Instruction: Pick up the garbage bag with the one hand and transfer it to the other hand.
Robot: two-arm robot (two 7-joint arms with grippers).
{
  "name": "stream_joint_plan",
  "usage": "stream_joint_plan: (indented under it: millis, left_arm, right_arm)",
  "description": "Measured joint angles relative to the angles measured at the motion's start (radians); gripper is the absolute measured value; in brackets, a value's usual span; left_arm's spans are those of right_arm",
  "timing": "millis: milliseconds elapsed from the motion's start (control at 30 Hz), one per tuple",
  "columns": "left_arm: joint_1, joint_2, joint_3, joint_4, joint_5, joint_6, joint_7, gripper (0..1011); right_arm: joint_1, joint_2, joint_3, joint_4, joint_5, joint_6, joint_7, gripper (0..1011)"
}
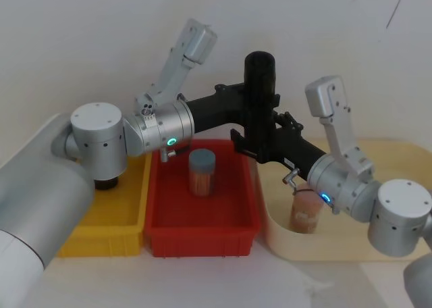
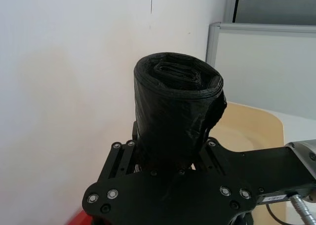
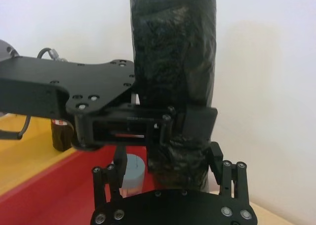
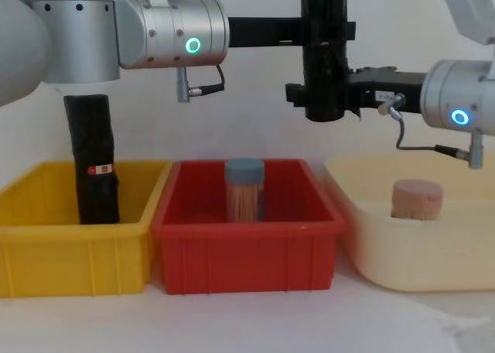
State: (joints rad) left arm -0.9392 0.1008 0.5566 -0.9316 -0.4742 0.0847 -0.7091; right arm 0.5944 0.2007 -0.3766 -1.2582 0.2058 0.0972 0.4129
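— Above the red bin (image 1: 202,221), what is seen?

— The garbage bag (image 1: 260,98) is held upright in the air over the red bin's back right corner, well clear of its rim. It is gripped by the left arm alone. The left gripper (image 1: 251,92) is reached in from the left, level with the roll's upper half, and is clenched on the roll. The right gripper (image 1: 256,146) is brought in from the right, lower down, and its fingers (image 3: 190,124) are open around the roll's lower half.

— And around the red bin?

— A yellow bin (image 4: 73,248) is set just beside it on the left, and a cream tub (image 4: 418,252) just beside it on the right. A twin roll (image 4: 93,163) with a red-and-white label is stood upright in the yellow bin. Inside the red bin a jar (image 4: 245,189) with a grey-blue lid is placed near the middle. In the cream tub a second jar (image 4: 416,198) with a pinkish lid is stood. All three containers are rested on a white table (image 4: 247,322).

— Is the roll touching the jar below?

— No; it is kept well above it.
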Motion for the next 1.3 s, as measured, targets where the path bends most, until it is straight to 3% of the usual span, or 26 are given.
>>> stream_joint_plan:
  millis: [200, 333, 600, 767, 1067, 1300]
  left_arm:
    - [0.0, 0.0, 0.0, 0.0, 0.0, 0.0, 0.0, 442]
    - [0.0, 0.0, 0.0, 0.0, 0.0, 0.0, 0.0, 442]
    - [0.0, 0.0, 0.0, 0.0, 0.0, 0.0, 0.0, 442]
    - [0.0, 0.0, 0.0, 0.0, 0.0, 0.0, 0.0, 442]
    - [0.0, 0.0, 0.0, 0.0, 0.0, 0.0, 0.0, 446]
    - [0.0, 0.0, 0.0, 0.0, 0.0, 0.0, 0.0, 658]
  right_arm:
    - [0.027, -0.014, -0.009, 0.042, 0.004, -0.02, 0.004, 1000]
    - [0.038, -0.019, -0.012, 0.057, 0.005, -0.027, 0.005, 930]
    - [0.053, -0.026, -0.016, 0.082, 0.007, -0.038, 0.006, 738]
    - [0.058, -0.029, -0.017, 0.089, 0.008, -0.041, 0.006, 568]
    - [0.063, -0.031, -0.019, 0.097, 0.009, -0.045, 0.007, 566]
    - [0.063, -0.031, -0.021, 0.096, 0.012, -0.046, 0.008, 563]
